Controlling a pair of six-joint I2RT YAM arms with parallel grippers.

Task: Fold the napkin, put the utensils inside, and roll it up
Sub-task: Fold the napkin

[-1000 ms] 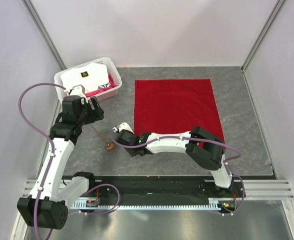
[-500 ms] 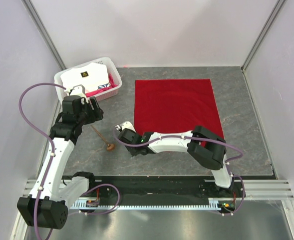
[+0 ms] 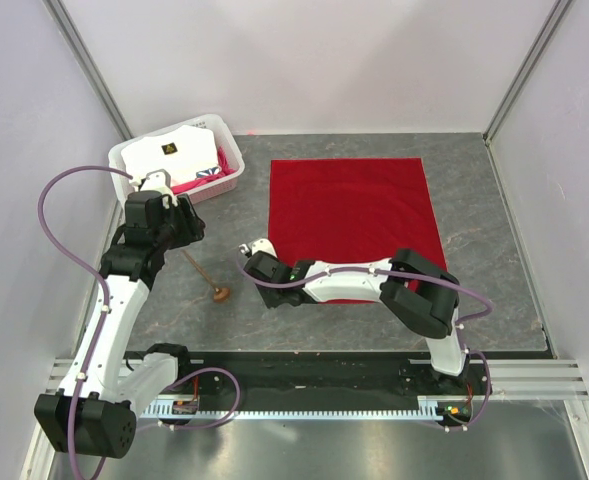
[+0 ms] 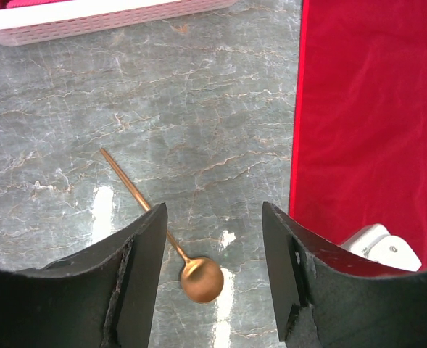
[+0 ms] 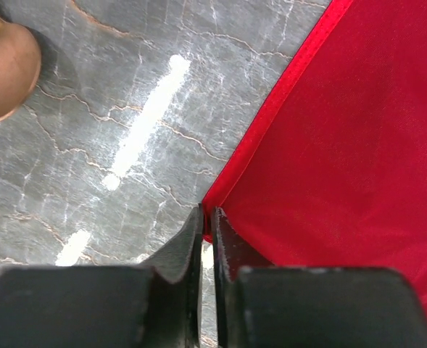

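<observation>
1. Since the earlier frame, the right gripper (image 3: 255,262) has drawn away from the spoon (image 3: 206,277), going a little farther from the arm bases and toward the napkin (image 3: 352,215). The left arm, the spoon and the basket (image 3: 124,160) lie as they did.
2. At the far left of the table (image 3: 474,190), the white basket holds white and pink patterned fabric.
3. The left gripper (image 4: 213,210) hangs above the bare stone surface with its fingers spread wide and nothing between them. In its wrist view the spoon (image 4: 202,279) appears between the two fingers, down on the table.
4. The spoon lies flat on the table, left of the napkin and apart from it. Its handle slants away toward the basket and its round bowl points to the near edge.
5. The right gripper (image 5: 206,217) sits at the napkin's near-left corner, its fingers pressed together with the red hem (image 5: 343,145) pinched between them. The spoon bowl (image 5: 3,72) lies nearby to its left.
6. The napkin is spread flat across the middle and right of the table.
</observation>
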